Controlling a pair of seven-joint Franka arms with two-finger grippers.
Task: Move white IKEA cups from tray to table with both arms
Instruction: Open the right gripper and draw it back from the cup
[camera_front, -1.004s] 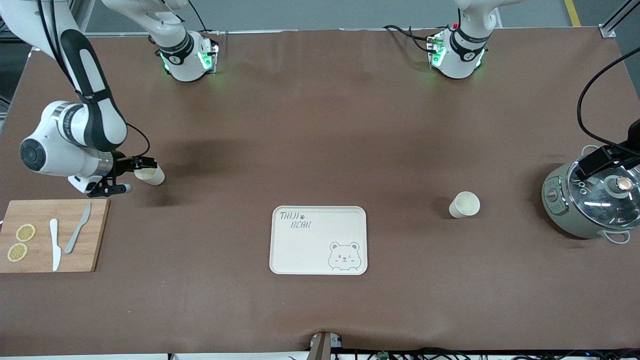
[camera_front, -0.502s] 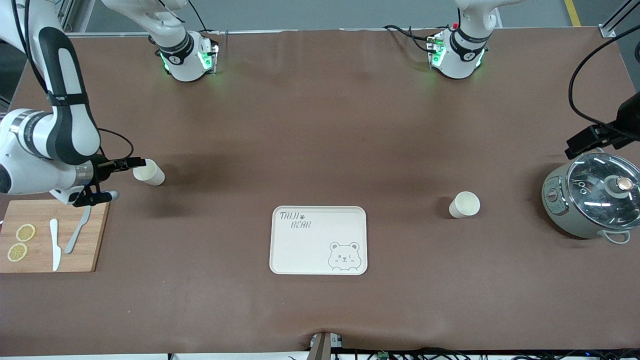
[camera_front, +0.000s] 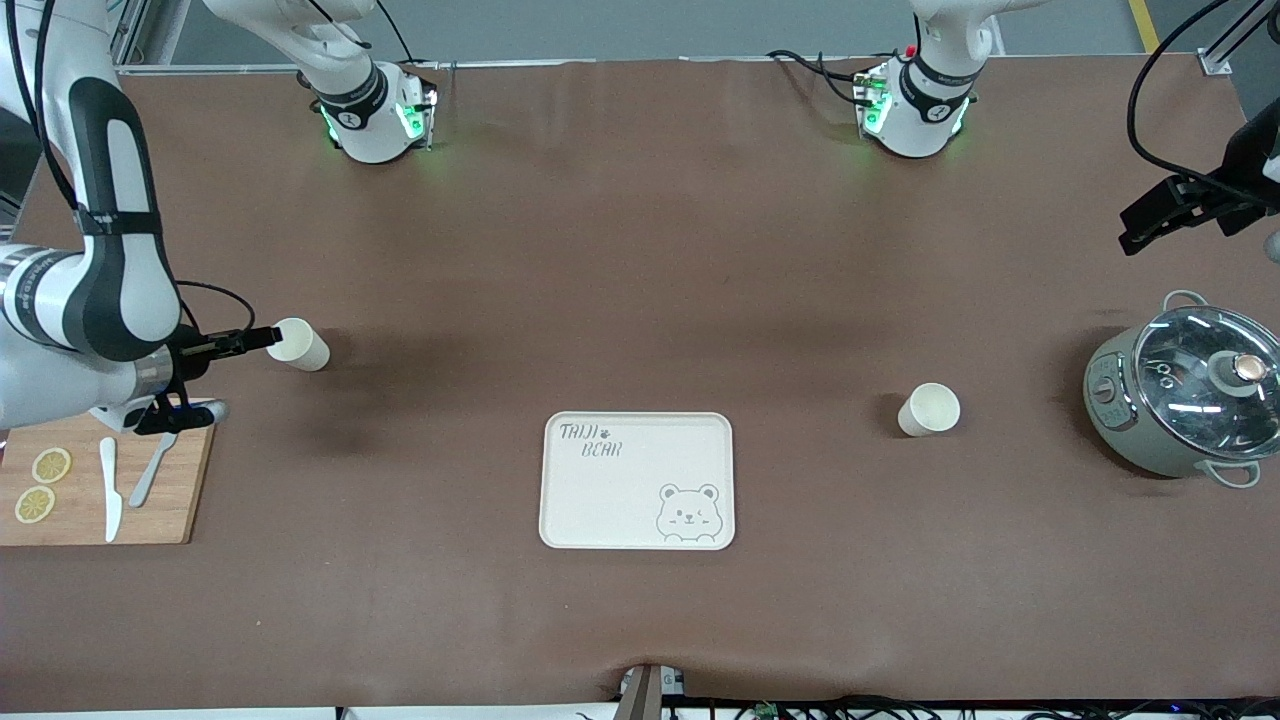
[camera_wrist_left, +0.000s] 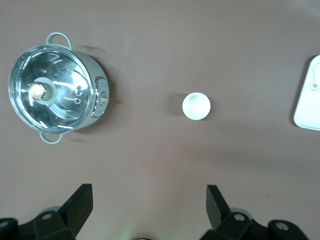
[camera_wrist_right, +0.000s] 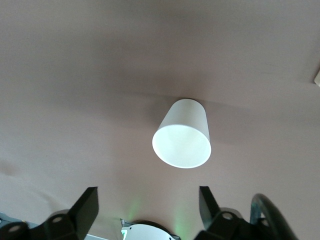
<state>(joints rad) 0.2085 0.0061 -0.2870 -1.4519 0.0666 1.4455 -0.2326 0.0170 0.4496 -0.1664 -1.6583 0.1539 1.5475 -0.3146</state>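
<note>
One white cup (camera_front: 298, 345) stands upright toward the right arm's end of the table. My right gripper (camera_front: 245, 372) hovers beside it, over the table by the cutting board's corner. In the right wrist view that cup (camera_wrist_right: 182, 139) sits ahead of the open right gripper (camera_wrist_right: 148, 192), apart from both fingers. The other white cup (camera_front: 930, 410) stands between the tray and the pot. My left gripper (camera_front: 1200, 244) hangs high over the left arm's end of the table. It is open and empty (camera_wrist_left: 148, 192), with that cup (camera_wrist_left: 196, 106) well below it.
A cream bear tray (camera_front: 560, 500) lies mid-table, nearer the front camera than both cups. A grey-green pot with a glass lid (camera_front: 1185, 400) stands at the left arm's end. A wooden cutting board (camera_front: 195, 520) with two knives and lemon slices lies under the right arm.
The right gripper has backed off the cup it had been around, toward the right arm's end; the cup stays put. The left gripper has risen from over the pot lid toward the bases.
</note>
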